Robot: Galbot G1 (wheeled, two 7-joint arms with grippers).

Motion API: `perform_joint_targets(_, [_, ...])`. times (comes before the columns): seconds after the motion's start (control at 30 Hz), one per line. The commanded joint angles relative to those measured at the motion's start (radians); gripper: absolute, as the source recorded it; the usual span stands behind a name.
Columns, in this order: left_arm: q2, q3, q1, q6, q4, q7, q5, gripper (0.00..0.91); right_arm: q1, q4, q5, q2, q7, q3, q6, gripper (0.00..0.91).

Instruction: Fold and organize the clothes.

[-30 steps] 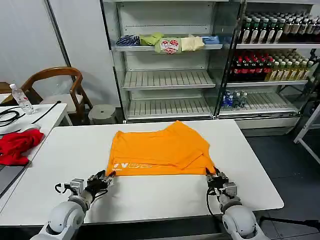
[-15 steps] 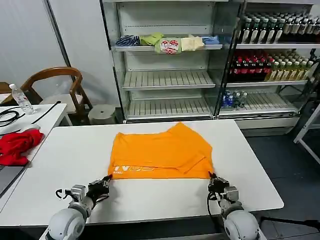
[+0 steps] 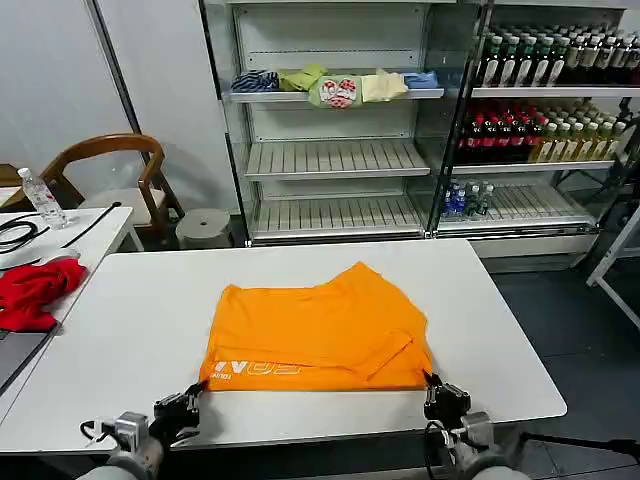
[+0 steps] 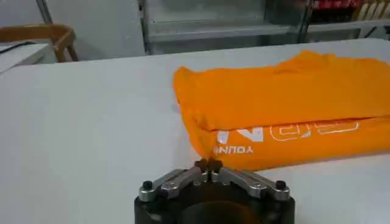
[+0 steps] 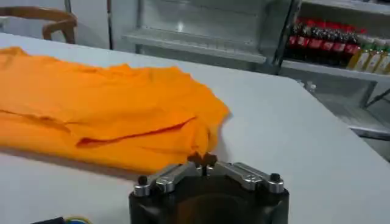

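The bright orange T-shirt (image 3: 315, 335) lies folded flat on the white table (image 3: 130, 310), its white lettering (image 3: 255, 367) along the near edge. My left gripper (image 3: 198, 394) is shut on the shirt's near left corner, close to the table's front edge. My right gripper (image 3: 431, 384) is shut on the near right corner. In the left wrist view the fingertips (image 4: 208, 164) pinch the corner just below the lettering (image 4: 244, 141) on the shirt (image 4: 286, 103). The right wrist view has the tips (image 5: 202, 160) closed on a bunched corner of the shirt (image 5: 103, 103).
A red garment (image 3: 30, 290) and a water bottle (image 3: 42, 198) sit on a side table at the left, with a wooden chair (image 3: 110, 165) behind. Open shelves at the back hold small clothes (image 3: 335, 85); a bottle rack (image 3: 545, 125) stands at the right.
Both grippers have drawn back toward the table's front edge, dragging the orange shirt with them; the shirt now lies nearer to me and flatter.
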Motion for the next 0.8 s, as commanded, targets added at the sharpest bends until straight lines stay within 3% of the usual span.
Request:
perform_joint_targets(0.03, [0.038,-0.135,0.233,0.038,-0.173,0.007,0.053,0.060,-0.129,0.129,-0.015,-0.044,0.017,0.030,0.016,0.907])
perform_joint_targets(0.07, [0.049,-0.149,0.255,0.050,-0.194,0.008,0.060,0.645,-0.136,0.144,-0.008,-0.056,0.016,0.043,0.014,0.907])
perform_joint_targets(0.1, [0.052,-0.153,0.263,0.072,-0.222,0.007,0.060,0.907,-0.142,0.162,0.004,-0.069,0.018,0.056,0.010,0.907])
perform_joint_targets(0.27, [0.060,-0.117,0.181,0.065,-0.252,0.014,0.056,0.907,-0.074,0.224,0.021,-0.107,0.013,0.110,0.010,0.907])
perform_joint_targets(0.4, [0.078,-0.066,0.029,0.058,-0.234,0.038,0.030,0.907,0.073,0.215,0.111,-0.143,-0.013,0.129,-0.019,0.907])
perform_joint_targets(0.5, [0.076,0.004,-0.108,0.042,-0.164,0.050,0.015,0.907,0.238,0.137,0.100,-0.140,-0.001,0.066,-0.025,0.907])
perform_joint_targets(0.6, [0.061,0.076,-0.277,0.018,-0.047,0.064,0.020,0.907,0.421,-0.037,0.107,-0.088,0.020,-0.069,-0.052,0.907])
perform_joint_targets(0.8, [0.047,0.189,-0.540,0.000,0.201,0.093,0.004,0.907,0.718,-0.368,0.070,0.048,0.026,-0.216,-0.048,0.907])
